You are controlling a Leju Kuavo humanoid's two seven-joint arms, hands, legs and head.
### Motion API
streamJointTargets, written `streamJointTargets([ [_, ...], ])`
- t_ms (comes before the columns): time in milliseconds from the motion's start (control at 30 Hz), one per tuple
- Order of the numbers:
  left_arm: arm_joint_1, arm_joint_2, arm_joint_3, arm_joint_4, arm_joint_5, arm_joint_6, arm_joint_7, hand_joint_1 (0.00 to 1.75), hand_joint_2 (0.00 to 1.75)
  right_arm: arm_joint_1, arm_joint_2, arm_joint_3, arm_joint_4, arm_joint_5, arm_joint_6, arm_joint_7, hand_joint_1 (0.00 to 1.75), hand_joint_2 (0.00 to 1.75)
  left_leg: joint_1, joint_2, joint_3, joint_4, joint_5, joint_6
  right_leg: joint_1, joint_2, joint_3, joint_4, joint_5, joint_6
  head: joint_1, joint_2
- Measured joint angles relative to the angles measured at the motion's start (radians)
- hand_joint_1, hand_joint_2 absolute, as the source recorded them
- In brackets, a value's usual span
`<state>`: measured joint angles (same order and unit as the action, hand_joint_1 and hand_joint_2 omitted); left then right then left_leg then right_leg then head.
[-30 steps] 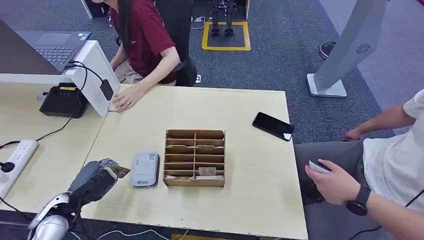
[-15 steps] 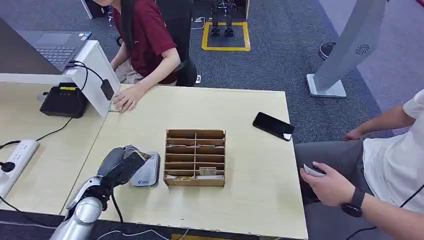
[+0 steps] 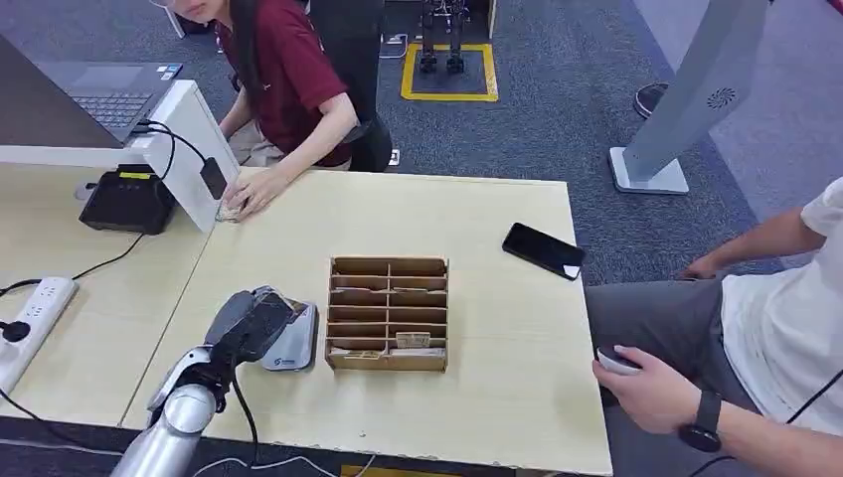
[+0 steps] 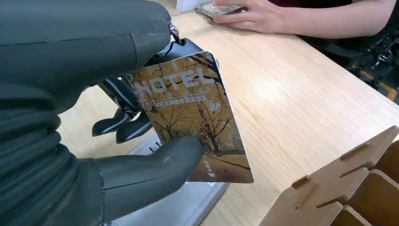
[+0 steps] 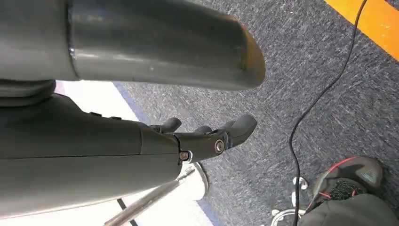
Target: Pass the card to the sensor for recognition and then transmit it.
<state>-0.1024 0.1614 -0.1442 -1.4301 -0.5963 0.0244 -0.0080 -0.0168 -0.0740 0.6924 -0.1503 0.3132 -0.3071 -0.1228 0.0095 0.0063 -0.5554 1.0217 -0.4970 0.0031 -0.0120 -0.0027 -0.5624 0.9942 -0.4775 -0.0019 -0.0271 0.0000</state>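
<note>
Holding the card [image 4: 193,117] between thumb and fingers [image 4: 123,126], the left hand [image 3: 249,323] hung over the near-left part of the tabletop [image 3: 497,328], right above the grey sensor [image 3: 293,343]. The card was brown and gold, printed with bare trees and the word HOTEL; the thumb pressed its printed face near one corner while the darker fingers sat behind the opposite side. In the left wrist view the card hung above the sensor's pale casing; whether the two touched could not be told. Just beside the sensor, toward the middle of the tabletop, stood a wooden slotted rack [image 3: 387,313], with a few cards lying in its near compartments. A black phone [image 3: 542,250] lay well apart from it near the far-right edge.

The right hand [image 5: 207,136] hung over grey carpet with nothing in it, its fingers slightly curled and apart.

A person in a dark red shirt [image 3: 288,79] sat at the far-left corner, one hand resting on the tabletop beside a white stand. Another person at the right edge held a small pale object [image 3: 616,360] in one hand.
</note>
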Motion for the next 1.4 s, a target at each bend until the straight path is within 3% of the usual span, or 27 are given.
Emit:
streamJointTargets([
  [800,-0.002,0.004,0.002,0.032,-0.037,0.021,0.016,1.75,1.75,0.001,0.0,0.004,0.0,0.0,-0.001,0.0,0.0,0.0,0.0,0.0,-0.001,0.0,0.0,0.0,0.0,0.0,0.0,0.0,0.0,0.0,0.0,0.0],
  [1100,-0.002,0.012,0.002,0.068,-0.147,0.016,0.038,1.75,1.75,0.0,0.0,0.004,0.0,0.003,0.0,0.001,0.0,0.0,0.0,0.0,0.0,0.0,0.0,0.0,0.0,0.0,0.0,0.0,0.0,0.0,0.0,0.0],
  [1400,-0.005,0.012,0.002,0.094,-0.157,0.015,0.038,1.75,1.75,0.0,0.0,0.005,-0.001,0.011,-0.001,0.001,0.0,0.0,0.0,0.0,0.001,0.0,0.0,0.0,0.0,0.0,0.002,0.0,0.0,0.0,0.0,0.0],
])
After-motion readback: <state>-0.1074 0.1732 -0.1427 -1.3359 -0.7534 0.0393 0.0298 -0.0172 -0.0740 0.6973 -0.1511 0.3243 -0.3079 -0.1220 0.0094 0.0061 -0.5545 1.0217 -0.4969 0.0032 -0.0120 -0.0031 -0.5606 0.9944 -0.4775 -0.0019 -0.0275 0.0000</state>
